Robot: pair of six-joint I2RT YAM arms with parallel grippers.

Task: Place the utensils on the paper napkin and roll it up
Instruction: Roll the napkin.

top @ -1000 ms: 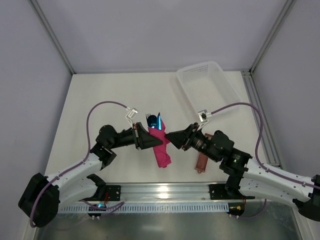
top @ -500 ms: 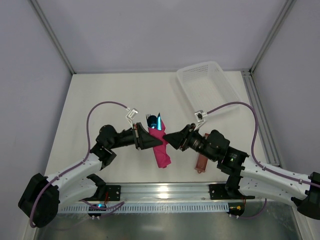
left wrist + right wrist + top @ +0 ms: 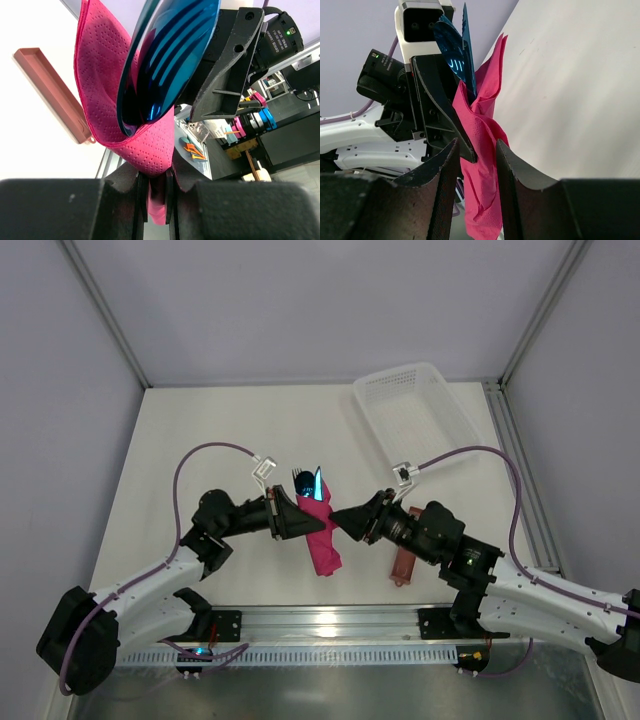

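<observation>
the left claw (image 3: 156, 176), near the middle of the tabletop (image 3: 200, 430) towards its near edge, is clamped tight on a fold of the paper napkin (image 3: 100, 100). the napkin looks lifted clear of the surface. it wraps only loosely round the blue utensils (image 3: 165, 60), and the spoon bowl and fork tines stick out of its open far end. the grip seems to be on the cutlery handles through the paper, but the cutlery could slide out if the bundle tips, and the loose wrap could spring open.

just right of it, the right claw (image 3: 476, 144) straddles the lower part of the napkin with its jaws partly apart. i cannot tell whether they press it. the two claws sit almost touching, so a small misjudged move could knock them together. if they pull apart, the thin paper may tear.

further right, the reddish-brown sleeve (image 3: 404, 565) lies by the near edge, and the white mesh basket (image 3: 420, 415) sits at the far right corner, well apart from the bundle.
</observation>
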